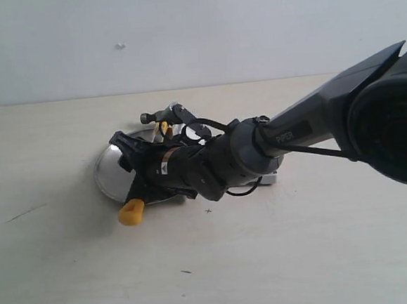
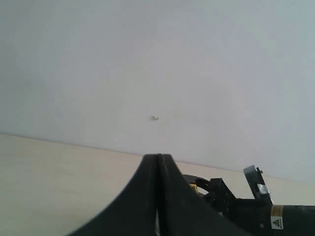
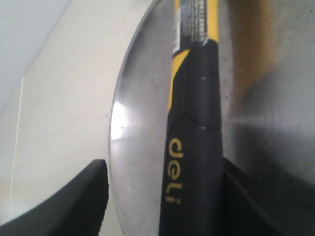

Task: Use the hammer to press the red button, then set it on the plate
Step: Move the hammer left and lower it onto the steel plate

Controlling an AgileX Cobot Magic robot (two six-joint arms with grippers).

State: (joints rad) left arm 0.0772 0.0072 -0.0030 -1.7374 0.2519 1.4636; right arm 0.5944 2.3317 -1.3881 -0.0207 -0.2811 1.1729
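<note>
The hammer [image 1: 131, 212] lies across the silver plate [image 1: 106, 175], its dark head [image 1: 149, 117] past the far rim and its yellow end past the near rim. My right gripper [image 1: 134, 170] reaches across from the right and straddles the black handle [image 3: 194, 147]. It is open: one finger stands well clear of the handle over the plate's rim [image 3: 140, 123], and the other sits beside the handle. The red button is hidden behind the right arm. My left gripper [image 2: 158, 158] is shut on nothing and points toward the wall.
The pale wooden table [image 1: 303, 257] runs back to a plain white wall [image 1: 194, 33]. The right arm [image 1: 314, 126] spans the middle right of the exterior view. A small pale block [image 1: 270, 178] peeks out under that arm.
</note>
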